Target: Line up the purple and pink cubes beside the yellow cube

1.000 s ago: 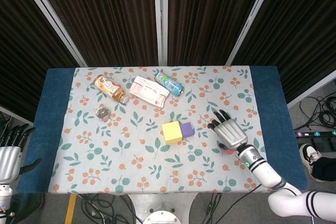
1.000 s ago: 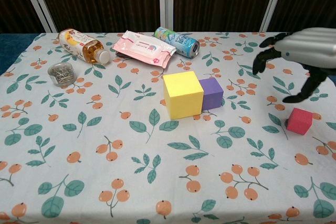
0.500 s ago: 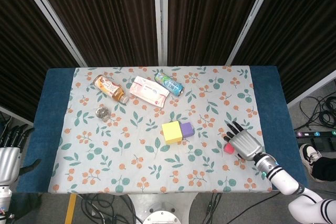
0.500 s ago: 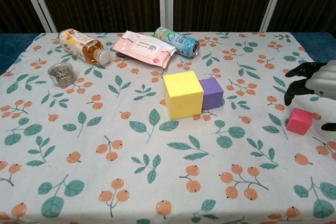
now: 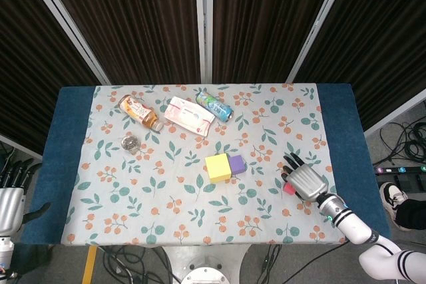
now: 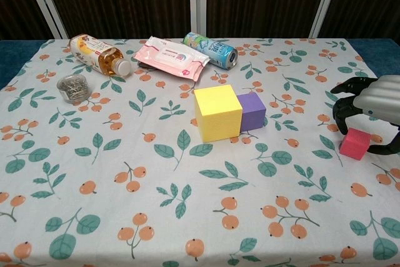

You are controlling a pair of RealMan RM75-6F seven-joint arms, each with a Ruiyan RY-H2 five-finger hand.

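At table centre, purple cube point(image 6: 252, 111) abuts yellow cube point(image 6: 217, 113); pink cube point(image 6: 354, 143) remains apart, right hand point(image 6: 370, 105) arched over it, grasp indeterminable.

The tabletop point(image 5: 133, 217), under a leaf-and-berry patterned cloth, carries the yellow cube point(image 5: 217, 167) with the purple cube point(image 5: 237, 163) touching its right side near the middle. The right robot hand point(image 5: 303, 179) is over the cloth's right part, fingers spread toward the cubes, with the pink cube point(image 5: 289, 189) showing at its lower left edge; whether the fingers grip it cannot be told. Along the far side lie a bottle point(image 5: 140, 112), a pink wipes pack point(image 5: 189, 116), a can point(image 5: 213, 105) and a small round tin point(image 5: 129, 142), while the left robot hand point(image 5: 13, 194) sits off the table's left edge.
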